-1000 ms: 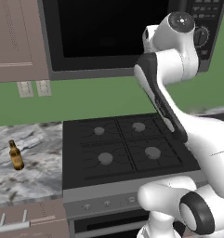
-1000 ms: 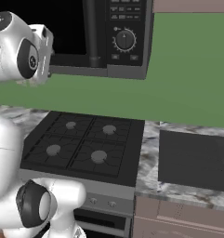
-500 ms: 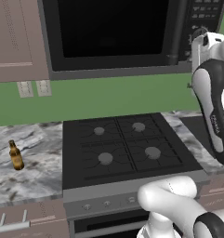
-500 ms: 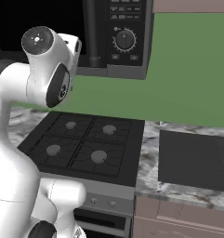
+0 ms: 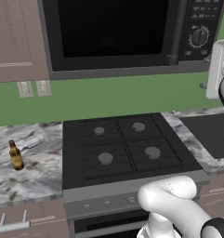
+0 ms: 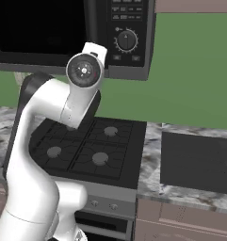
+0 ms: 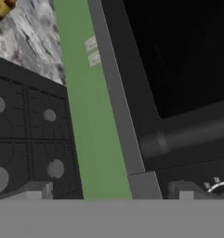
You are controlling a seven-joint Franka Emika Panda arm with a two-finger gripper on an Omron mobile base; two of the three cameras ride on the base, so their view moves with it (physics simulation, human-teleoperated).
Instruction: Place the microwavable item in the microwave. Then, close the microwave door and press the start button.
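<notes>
The microwave (image 5: 132, 69) hangs above the stove, and its microwave door (image 5: 113, 28) is shut, black window facing out. A dark bar handle (image 5: 175, 32) runs beside the control panel with its round dial (image 5: 199, 36). In the hand view, which is rolled, my gripper (image 7: 109, 189) is open with nothing between its tips. It looks at the door window (image 7: 178, 56), the handle (image 7: 187, 137) and the edge of the dial (image 7: 220, 186). My arm (image 6: 84, 70) is raised in front of the microwave's lower edge, left of the dial (image 6: 126, 40). The microwavable item is out of view.
A black four-burner stove (image 5: 127, 148) lies below the microwave. A slim brown bottle (image 5: 16, 155) stands on the marble counter to its left. A dark flat slab (image 6: 199, 162) rests on the counter right of the stove. Wall outlets (image 5: 33, 88) sit on the green backsplash.
My arm has swung rightwards across the front of the microwave, toward the control panel side. The gripper has stayed open.
</notes>
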